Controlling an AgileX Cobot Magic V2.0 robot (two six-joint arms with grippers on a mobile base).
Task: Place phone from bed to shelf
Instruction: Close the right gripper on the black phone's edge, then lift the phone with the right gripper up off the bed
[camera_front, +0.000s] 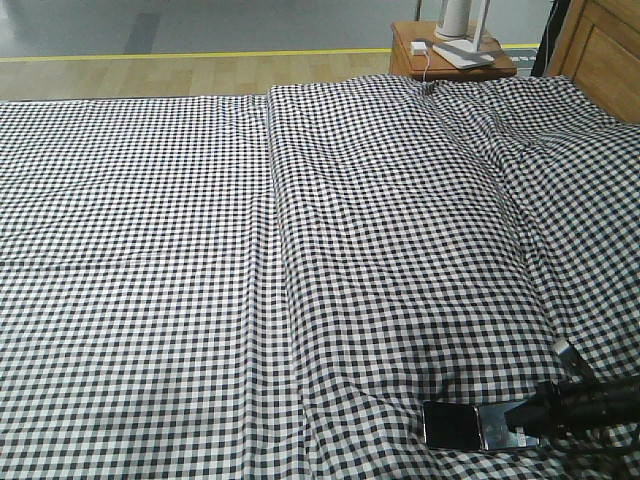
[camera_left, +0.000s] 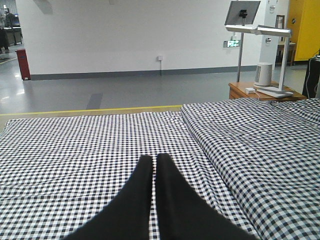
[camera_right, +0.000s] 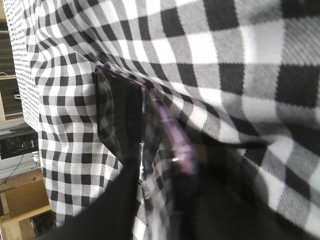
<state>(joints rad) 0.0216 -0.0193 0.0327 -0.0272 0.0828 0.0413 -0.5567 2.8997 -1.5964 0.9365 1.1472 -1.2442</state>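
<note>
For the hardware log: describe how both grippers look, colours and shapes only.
The left gripper has two matte black fingers, broad at the base, tapering to rounded tips, unmarked. The right gripper is black too, with a silvery piece beside it; its fingers show dark and blurred close up.

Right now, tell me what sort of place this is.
Probably a mock bedroom inside a large hall: a gingham-sheeted bed, a wooden bedside table with a desk lamp, and beyond, grey floor edged by a yellow line.
</note>
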